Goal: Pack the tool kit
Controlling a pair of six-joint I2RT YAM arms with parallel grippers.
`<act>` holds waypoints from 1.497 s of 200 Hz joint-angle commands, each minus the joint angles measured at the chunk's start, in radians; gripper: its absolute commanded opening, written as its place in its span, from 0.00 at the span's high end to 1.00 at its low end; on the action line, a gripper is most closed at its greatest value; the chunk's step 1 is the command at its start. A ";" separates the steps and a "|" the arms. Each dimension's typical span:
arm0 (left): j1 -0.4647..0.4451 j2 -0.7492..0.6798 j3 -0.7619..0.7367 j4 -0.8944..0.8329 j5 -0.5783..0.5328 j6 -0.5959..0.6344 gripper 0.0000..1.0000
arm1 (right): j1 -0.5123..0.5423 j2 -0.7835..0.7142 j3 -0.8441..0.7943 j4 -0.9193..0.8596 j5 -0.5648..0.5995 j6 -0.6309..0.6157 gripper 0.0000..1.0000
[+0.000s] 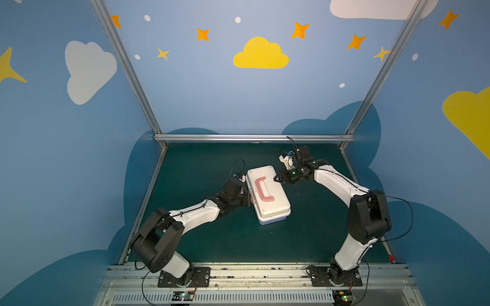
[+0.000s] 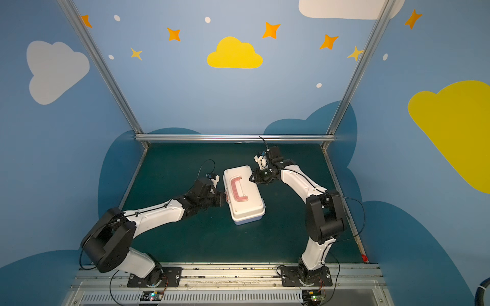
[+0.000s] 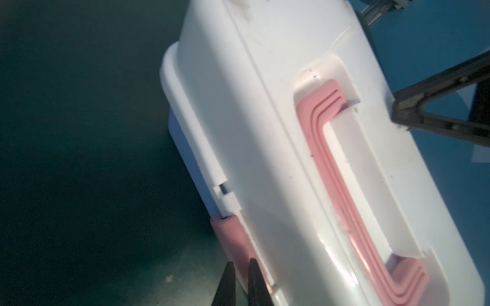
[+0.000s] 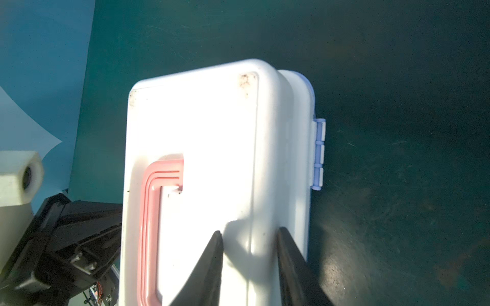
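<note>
Left gripper (image 3: 240, 265), near-shut against the 9 o'clock pink latch (image 3: 230, 238), could slip off and shove the tool kit (image 1: 275, 206); right gripper (image 4: 249, 231) half-open, empty.

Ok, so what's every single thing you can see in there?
tool case: one, white, closed, lying mid-table
handle: one, pink, C-shaped, flat on top of the case
latch: one, pink, on the case's long side facing the left arm
hinge: one seen, lavender-blue, on the opposite long side
table: one, dark green
walls: blue, with clouds and stars
frame bars: several, silver, along the table's edges and up the corners
left arm: one, white and black
right arm: one, white and black
left gripper: one, black, nearly closed, tips at the latch
right gripper: one, black, open, tips over the case's top
</note>
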State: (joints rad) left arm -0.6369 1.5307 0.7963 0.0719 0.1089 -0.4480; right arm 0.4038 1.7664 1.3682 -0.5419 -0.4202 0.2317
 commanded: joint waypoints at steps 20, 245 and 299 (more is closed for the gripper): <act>-0.003 0.063 -0.031 -0.243 -0.088 0.044 0.90 | 0.054 0.036 -0.035 -0.105 -0.097 -0.009 0.67; 0.078 -0.015 -0.013 0.034 0.161 -0.020 0.29 | 0.053 0.031 -0.043 -0.103 -0.094 -0.006 0.67; 0.080 0.051 0.036 -0.005 0.158 0.010 0.30 | 0.052 0.033 -0.046 -0.098 -0.097 -0.003 0.67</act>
State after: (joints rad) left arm -0.5613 1.5494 0.7971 0.0788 0.2508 -0.4637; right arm 0.4038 1.7664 1.3682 -0.5423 -0.4198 0.2317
